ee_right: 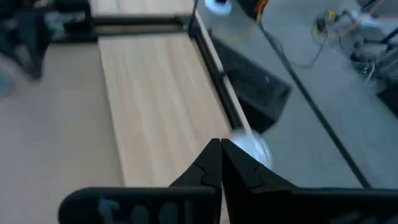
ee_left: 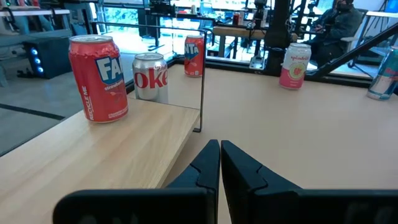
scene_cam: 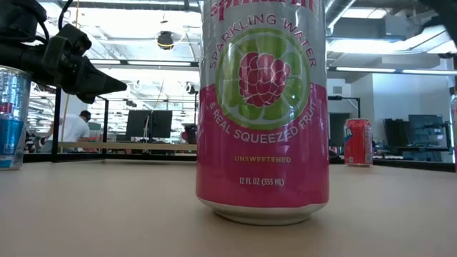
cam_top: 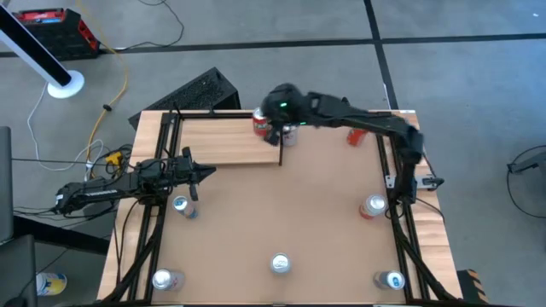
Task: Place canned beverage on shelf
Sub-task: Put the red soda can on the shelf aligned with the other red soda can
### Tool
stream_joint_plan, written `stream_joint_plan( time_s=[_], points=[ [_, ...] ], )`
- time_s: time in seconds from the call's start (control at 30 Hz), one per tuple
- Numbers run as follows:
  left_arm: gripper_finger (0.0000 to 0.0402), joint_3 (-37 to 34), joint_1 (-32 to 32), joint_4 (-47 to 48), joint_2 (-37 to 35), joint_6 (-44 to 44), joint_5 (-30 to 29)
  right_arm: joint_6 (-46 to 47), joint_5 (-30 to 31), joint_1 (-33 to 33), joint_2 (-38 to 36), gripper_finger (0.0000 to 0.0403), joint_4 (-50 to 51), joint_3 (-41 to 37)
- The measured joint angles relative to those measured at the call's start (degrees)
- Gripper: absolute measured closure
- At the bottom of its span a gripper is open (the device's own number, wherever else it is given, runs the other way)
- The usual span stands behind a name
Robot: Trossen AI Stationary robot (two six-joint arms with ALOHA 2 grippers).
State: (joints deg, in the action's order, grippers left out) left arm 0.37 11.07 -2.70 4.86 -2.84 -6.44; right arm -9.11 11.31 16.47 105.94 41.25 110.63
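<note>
Right gripper (cam_top: 271,128), fingers pinched together on nothing, hung at upper centre of the high view over the shelf (cam_top: 223,141), where a red can (ee_left: 97,78) stood upright, seemingly already delivered. Left gripper (cam_top: 205,171) waited clenched and empty at mid-left; a pink can (ee_left: 295,65) stood apart on the table (cam_top: 324,213), unobstructed.

Shelf (cam_top: 223,141) w/ 1 can at its end; brown tabletop (cam_top: 324,205) w/ scattered cans.
</note>
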Motion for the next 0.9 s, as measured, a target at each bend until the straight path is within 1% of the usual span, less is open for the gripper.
stream_joint_plan(
  time_s=[0.07, 0.13, 0.2, 0.27, 0.37, 0.43, 0.53, 0.6, 0.67, 0.73, 0.83, 0.9],
  points=[
    [0.0402, 0.00, -0.02, 0.02, 0.00, -0.14, 0.04, 1.48, 1.58, 0.03, -4.34, 0.0378, 8.03, -0.04],
    [0.0402, 0.01, 0.00, 0.00, 0.00, -0.83, 0.04, 5.17, 4.51, 0.73, -8.86, 0.0377, 16.75, -1.43],
    [0.0402, -0.01, -0.02, 0.02, 0.00, -1.33, 0.04, 9.37, 8.18, 2.07, -13.81, 0.0377, 22.72, -4.99],
    [0.0402, -0.01, -0.01, 0.00, 0.00, -1.84, 0.04, 13.33, 11.47, 3.69, -18.99, 0.0377, 25.53, -10.98],
    [0.0401, -0.01, -0.02, -0.11, 0.00, -2.39, 0.00, 18.65, 12.57, 7.41, -28.02, 0.0377, 23.83, -22.57],
    [0.0402, -0.01, -0.02, -0.43, 0.00, -2.43, -0.09, 21.74, 12.53, 10.63, -33.61, 0.0377, 20.57, -30.57],
    [0.0402, 0.00, 0.00, -0.84, 0.00, -2.51, -0.28, 24.50, 12.63, 15.73, -39.84, 0.0377, 15.90, -41.45],
    [0.0402, 0.01, -0.02, -0.93, 0.00, -2.55, -0.39, 24.68, 12.54, 18.63, -42.68, 0.0376, 12.56, -46.43],
    [0.0402, 0.01, -0.02, -1.09, 0.00, -2.54, -1.32, 23.84, 12.17, 21.11, -44.46, 0.0374, 9.93, -49.90],
    [0.0402, -0.01, -0.02, -1.16, 0.00, -2.57, -3.05, 23.78, 11.68, 23.53, -44.73, 0.0369, 8.38, -52.05],
    [0.0402, -0.01, -0.02, -1.16, 0.00, -2.57, -5.30, 24.03, 10.40, 27.03, -43.91, 0.0352, 7.34, -52.98],
    [0.0402, 0.00, -0.01, -1.16, 0.00, -2.57, -5.99, 24.29, 9.38, 29.26, -42.53, 0.0333, 7.76, -52.97]
  ],
)
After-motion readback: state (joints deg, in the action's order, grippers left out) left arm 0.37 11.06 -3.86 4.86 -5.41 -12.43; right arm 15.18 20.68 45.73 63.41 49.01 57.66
